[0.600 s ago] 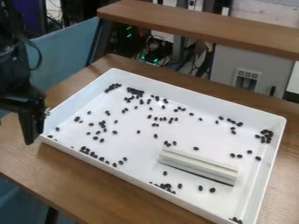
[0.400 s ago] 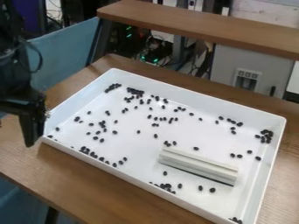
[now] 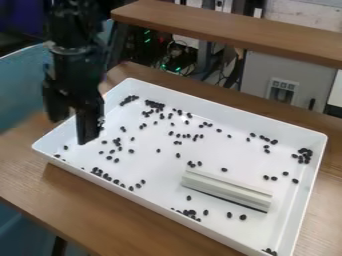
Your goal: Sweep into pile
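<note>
Dozens of black beans [image 3: 158, 150] scattered across white tray [image 3: 234, 118] on table [image 3: 33, 180], some clumped by its walls. Pale ridged block [image 3: 227, 188] lies inside, near side. Pincer [image 3: 72, 131] at tray's left end: looks open, nothing held, well apart from block.

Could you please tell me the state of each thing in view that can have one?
Gripper: jaws apart, nothing visible between them, over the tray's left side.
Tray: upright, open-topped.
Black beans: loose, mostly scattered, with small clusters along the edges and corners.
Whitish bar: lying on its long side in the tray, ungrasped.
Green lights: lit.
</note>
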{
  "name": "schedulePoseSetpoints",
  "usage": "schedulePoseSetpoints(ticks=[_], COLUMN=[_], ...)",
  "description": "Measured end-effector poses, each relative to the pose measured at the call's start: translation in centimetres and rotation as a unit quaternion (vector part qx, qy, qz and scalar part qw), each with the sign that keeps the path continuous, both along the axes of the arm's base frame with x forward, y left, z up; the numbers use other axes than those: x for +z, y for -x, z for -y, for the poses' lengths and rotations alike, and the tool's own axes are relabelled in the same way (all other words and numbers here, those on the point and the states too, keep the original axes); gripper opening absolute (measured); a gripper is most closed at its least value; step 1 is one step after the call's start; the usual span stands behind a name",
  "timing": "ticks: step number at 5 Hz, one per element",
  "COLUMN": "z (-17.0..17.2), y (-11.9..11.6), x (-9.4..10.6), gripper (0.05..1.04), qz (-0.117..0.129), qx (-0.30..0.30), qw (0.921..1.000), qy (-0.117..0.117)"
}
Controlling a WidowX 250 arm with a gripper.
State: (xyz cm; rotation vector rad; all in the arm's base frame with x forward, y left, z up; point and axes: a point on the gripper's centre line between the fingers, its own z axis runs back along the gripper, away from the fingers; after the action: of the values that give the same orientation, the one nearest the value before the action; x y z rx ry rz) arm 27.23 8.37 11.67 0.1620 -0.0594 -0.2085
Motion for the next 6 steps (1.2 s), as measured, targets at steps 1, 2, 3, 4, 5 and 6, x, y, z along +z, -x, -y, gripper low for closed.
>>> schedulePoseSetpoints(ticks=[1, 2, 3, 4, 5, 6], z=[2.7, 7.3, 11.7, 14.3, 15.9, 15.8], y=[-2.7, -5.5, -5.8, -5.6, -6.2, -7.3], x=[-0.5, -1.2, -1.3, -2.8, -4.5, -5.8], gripper=[1.0, 1.0, 1.0, 1.0, 1.0, 1.0], qz=[0.008, 0.077, 0.097, 0.092, 0.083, 0.073], qx=[-0.114, -0.239, -0.361, -0.468, -0.57, -0.658], qw=[0.9933, 0.9679, 0.9274, 0.876, 0.8065, 0.7341], qy=[-0.017, -0.003, 0.022, 0.073, 0.132, 0.153])
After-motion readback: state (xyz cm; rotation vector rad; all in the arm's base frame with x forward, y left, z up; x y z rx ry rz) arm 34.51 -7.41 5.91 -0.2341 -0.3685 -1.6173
